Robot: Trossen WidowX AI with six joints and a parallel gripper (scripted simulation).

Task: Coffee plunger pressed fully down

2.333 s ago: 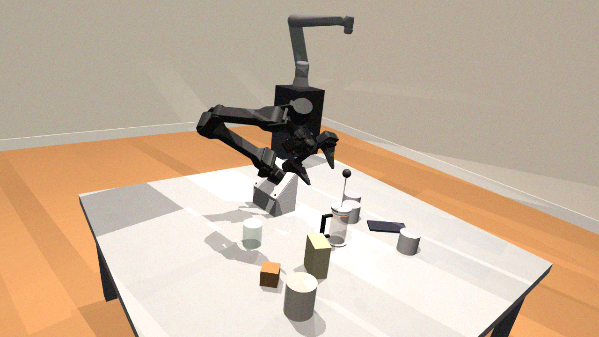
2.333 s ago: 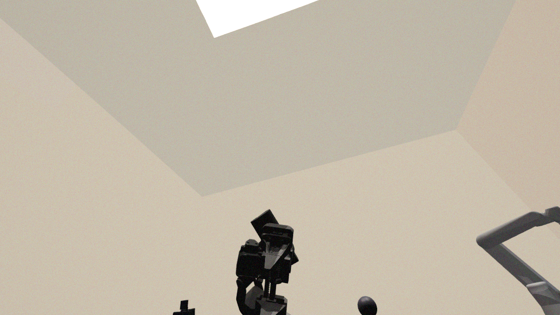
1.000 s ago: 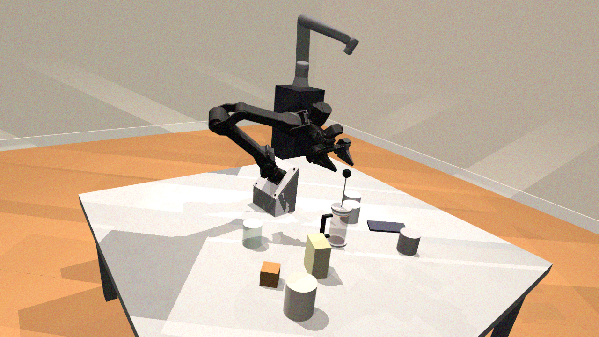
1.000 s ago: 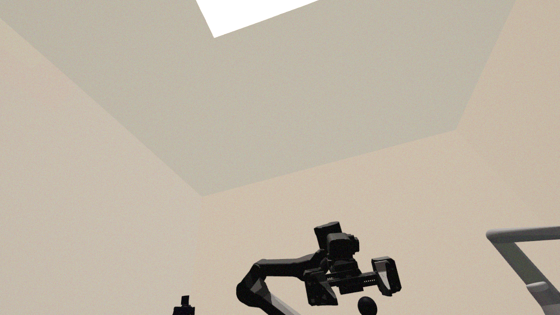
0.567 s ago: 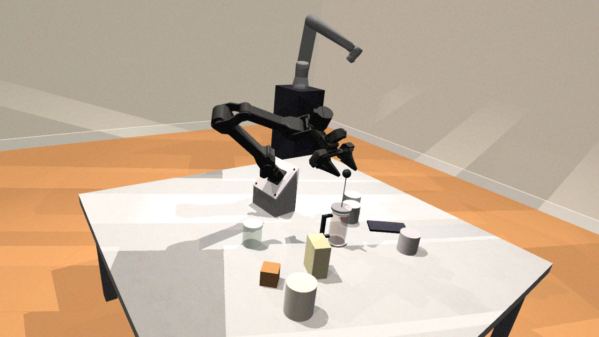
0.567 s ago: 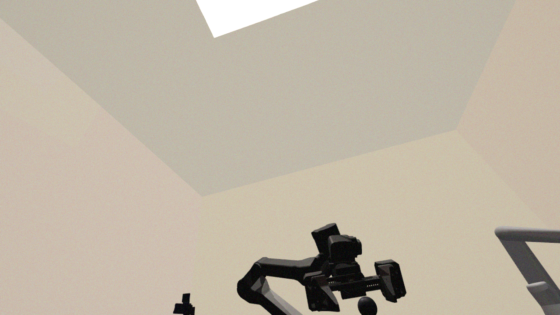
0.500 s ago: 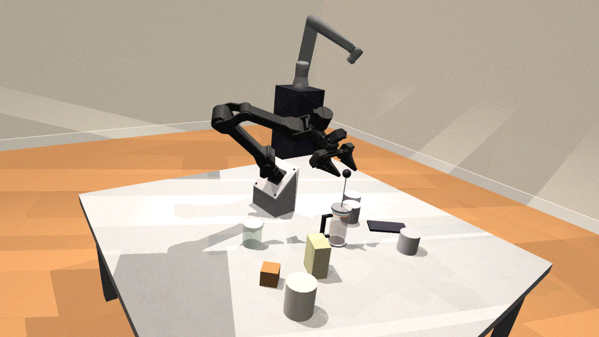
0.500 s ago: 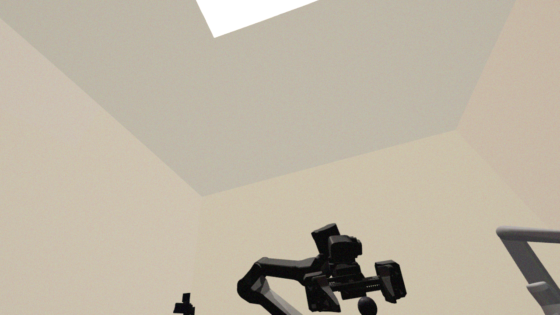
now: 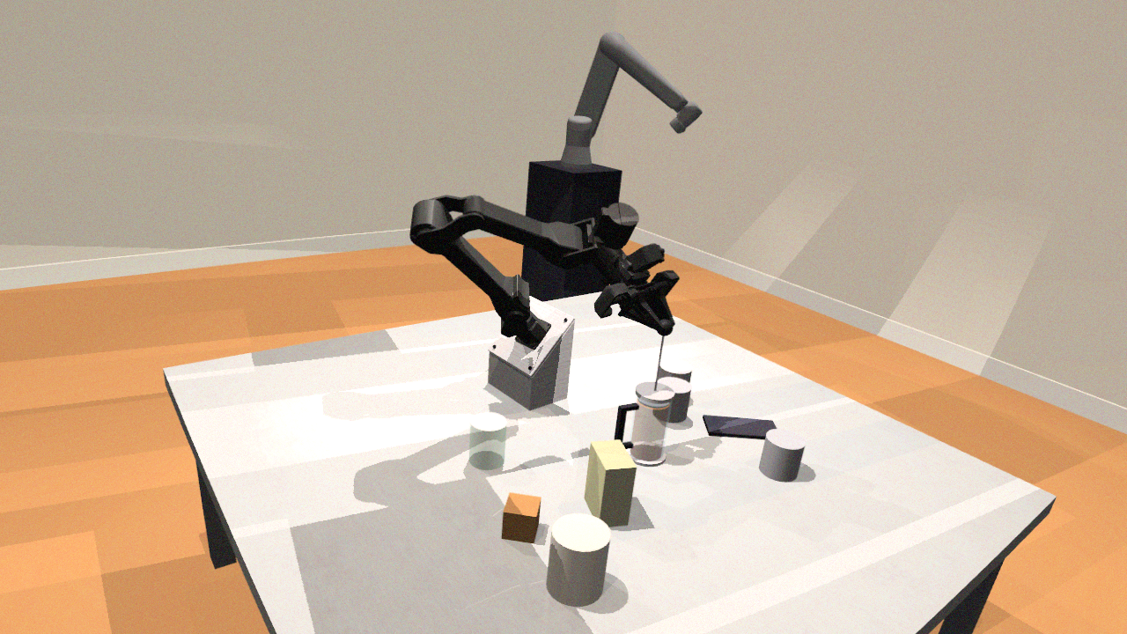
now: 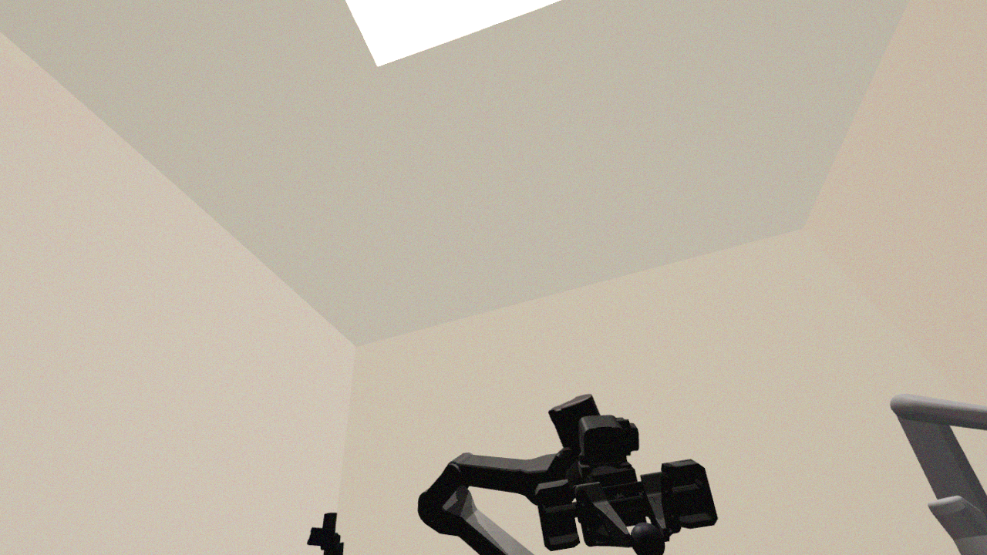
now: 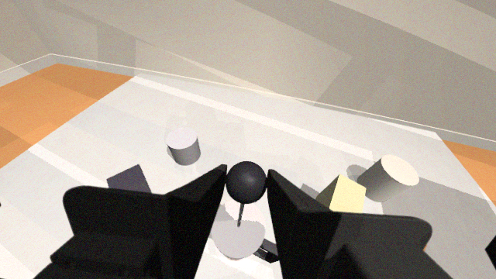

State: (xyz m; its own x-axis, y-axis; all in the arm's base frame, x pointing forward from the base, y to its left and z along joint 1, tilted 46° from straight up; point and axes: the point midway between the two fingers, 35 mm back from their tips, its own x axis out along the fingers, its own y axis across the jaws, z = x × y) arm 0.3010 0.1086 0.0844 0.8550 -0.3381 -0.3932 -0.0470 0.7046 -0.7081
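The coffee press (image 9: 649, 433) (image 11: 270, 251) stands upright on the table, its black handle (image 9: 621, 425) toward the left in the top view. Its pale lid (image 9: 654, 392) (image 11: 239, 240) is below my gripper. The thin plunger rod (image 9: 660, 364) (image 11: 241, 214) rises well above the lid, so the plunger is up. The round black knob (image 9: 666, 326) (image 10: 647, 538) (image 11: 246, 185) tops the rod. My gripper (image 9: 666, 321) (image 10: 645, 531) (image 11: 247, 172) is shut on the knob, with one fingertip against each side. The lower press is hidden in the wrist view.
A yellow block (image 9: 605, 482) (image 11: 349, 195) stands close in front of the press, with a large cylinder (image 9: 577, 563) (image 11: 381, 182) and orange cube (image 9: 520, 519) beyond. Two cylinders (image 9: 681, 403) stand behind it. A dark slab (image 9: 739, 427) (image 11: 129, 180), grey cylinder (image 9: 781, 457) (image 11: 185, 149) and greenish cylinder (image 9: 487, 443) are nearby.
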